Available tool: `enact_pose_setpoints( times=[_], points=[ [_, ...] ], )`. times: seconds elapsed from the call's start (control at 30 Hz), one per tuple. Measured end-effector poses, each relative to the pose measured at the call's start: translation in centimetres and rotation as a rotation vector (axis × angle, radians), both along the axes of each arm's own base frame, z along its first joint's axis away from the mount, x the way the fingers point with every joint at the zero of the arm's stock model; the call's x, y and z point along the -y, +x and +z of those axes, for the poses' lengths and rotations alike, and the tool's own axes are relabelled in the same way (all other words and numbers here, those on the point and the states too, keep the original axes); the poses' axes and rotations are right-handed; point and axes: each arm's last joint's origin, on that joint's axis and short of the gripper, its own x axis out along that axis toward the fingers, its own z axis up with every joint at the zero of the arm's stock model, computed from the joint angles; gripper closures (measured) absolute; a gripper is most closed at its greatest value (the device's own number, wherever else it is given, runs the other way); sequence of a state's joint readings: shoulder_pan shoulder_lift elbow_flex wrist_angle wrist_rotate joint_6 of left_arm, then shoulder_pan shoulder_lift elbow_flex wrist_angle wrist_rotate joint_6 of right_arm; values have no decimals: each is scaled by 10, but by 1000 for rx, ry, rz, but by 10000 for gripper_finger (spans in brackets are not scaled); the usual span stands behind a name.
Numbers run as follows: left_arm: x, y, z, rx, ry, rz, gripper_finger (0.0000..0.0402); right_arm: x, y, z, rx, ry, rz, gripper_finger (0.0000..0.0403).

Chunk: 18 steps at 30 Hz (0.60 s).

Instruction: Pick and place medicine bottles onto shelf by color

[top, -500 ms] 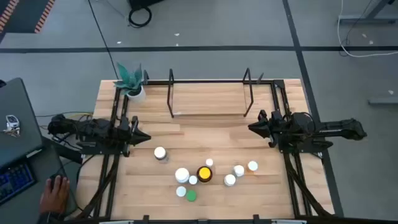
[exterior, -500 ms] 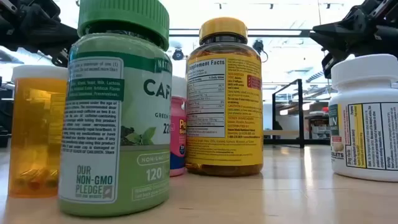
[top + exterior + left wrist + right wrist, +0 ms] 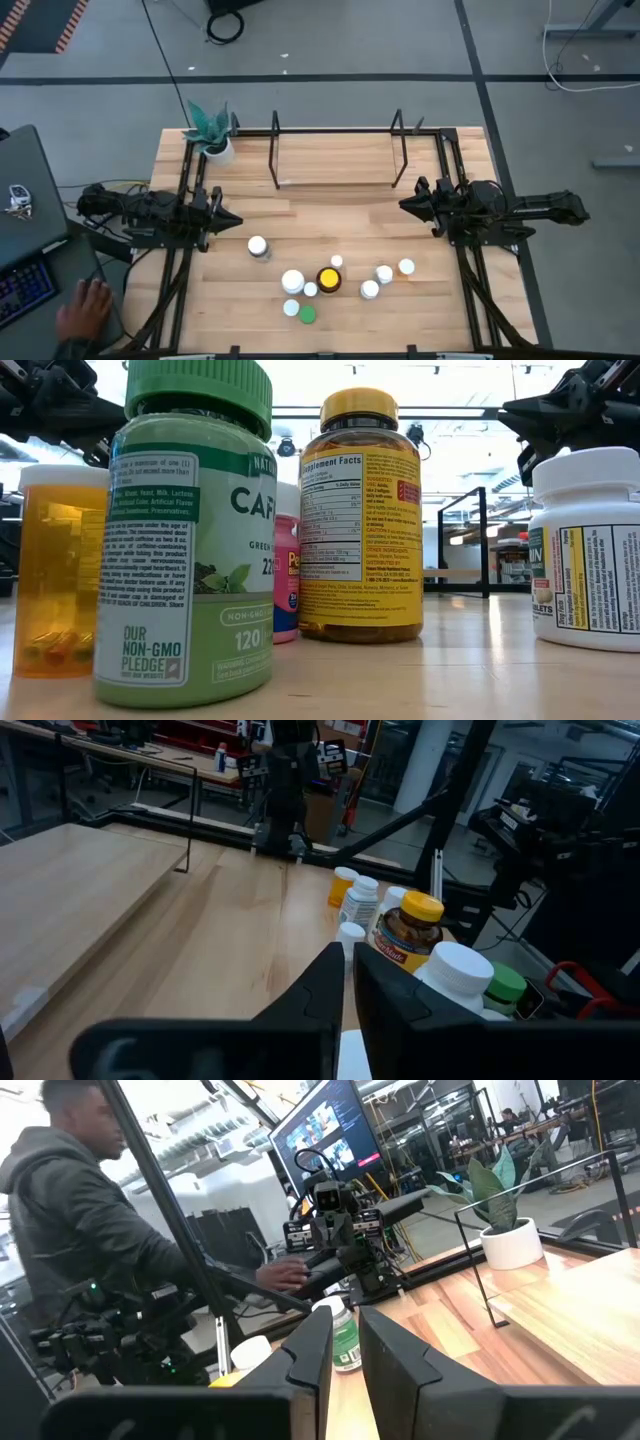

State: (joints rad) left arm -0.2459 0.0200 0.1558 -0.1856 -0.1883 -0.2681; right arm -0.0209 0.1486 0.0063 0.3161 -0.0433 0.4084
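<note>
Several medicine bottles (image 3: 329, 279) stand upright in a cluster near the table's near edge; one has a yellow cap, one a green cap (image 3: 307, 314), most are white-capped. A single white-capped bottle (image 3: 257, 246) stands apart to the left. The low view shows the green-capped bottle (image 3: 190, 540) and the amber yellow-capped one (image 3: 360, 520) close up. The shelf (image 3: 276, 150) of black rods stands at the far edge. My left gripper (image 3: 232, 219) hovers shut at the left, pointing right. My right gripper (image 3: 405, 205) hovers part open at the right, pointing left. Neither touches anything.
A potted plant (image 3: 210, 130) stands at the far left corner beside the shelf. Black arm frames (image 3: 180, 270) run along both table sides. A person (image 3: 90, 1230) stands beyond the left edge, a hand (image 3: 82, 312) at a laptop. Bare wood lies between shelf and bottles.
Both arms and all bottles have kept still. The person's hand at the laptop beside the table's left near corner has slid a little to the left.
</note>
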Motion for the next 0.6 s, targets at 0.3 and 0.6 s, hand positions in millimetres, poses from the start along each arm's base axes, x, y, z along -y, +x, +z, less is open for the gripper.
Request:
enact_pose_setpoints(
  times=[0.3, 0.6],
  points=[
    [0, 0, 0, 0, 0, 0, 375, 0, 0, 0, 0, 0, 0, 342],
    [0, 0, 0, 0, 0, 0, 368, 0, 0, 0, 0, 0, 0, 342]
  ],
)
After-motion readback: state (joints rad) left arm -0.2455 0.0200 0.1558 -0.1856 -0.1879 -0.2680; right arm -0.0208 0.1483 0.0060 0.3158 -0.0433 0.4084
